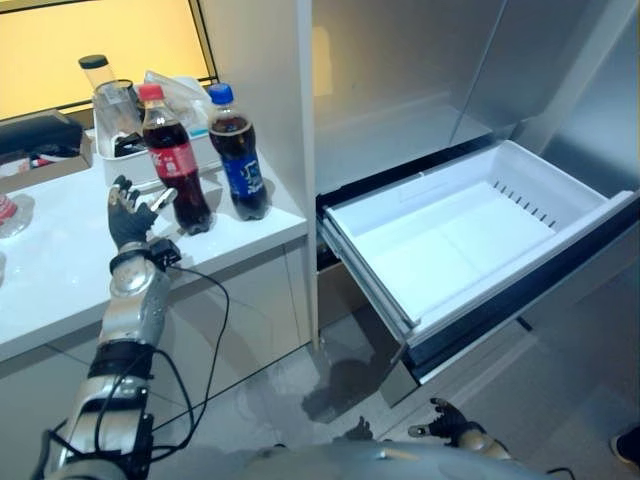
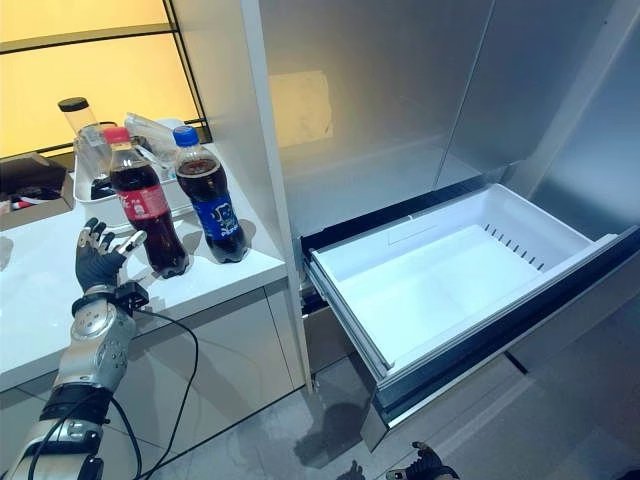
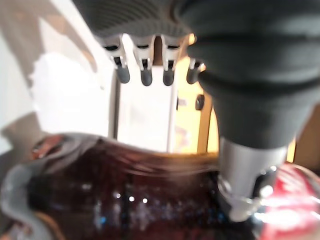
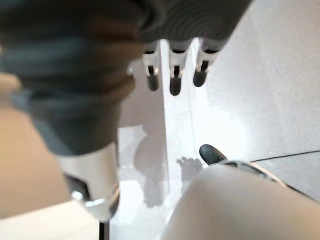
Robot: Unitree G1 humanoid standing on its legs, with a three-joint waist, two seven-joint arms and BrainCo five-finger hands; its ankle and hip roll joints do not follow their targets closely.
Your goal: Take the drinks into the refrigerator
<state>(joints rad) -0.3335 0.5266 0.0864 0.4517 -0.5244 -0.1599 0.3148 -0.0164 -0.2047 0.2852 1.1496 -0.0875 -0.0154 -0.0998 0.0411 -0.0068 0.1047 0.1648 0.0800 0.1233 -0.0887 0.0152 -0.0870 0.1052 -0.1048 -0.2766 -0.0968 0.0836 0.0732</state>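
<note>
While the left hand (image 1: 133,213) hangs with straight, spread fingers just left of the red-capped cola bottle (image 1: 176,160) in the upper left of the frame, its thumb reaches toward the bottle's lower body; whether it touches cannot be told. In the left wrist view the dark drink of that bottle lies right under the thumb, with the fingers (image 3: 145,70) uncurled above it. Just right of it on the white counter (image 1: 70,270) stands the blue-capped cola bottle (image 1: 239,153), upright, near the counter's right edge. Behind both bottles sits a clear jar with a dark lid (image 1: 106,103). At centre right the refrigerator's white drawer (image 1: 470,235) is pulled out, nothing inside it. Low at the bottom right, above the grey floor (image 4: 260,75), the right hand (image 1: 452,421) hangs relaxed and holds nothing.
</note>
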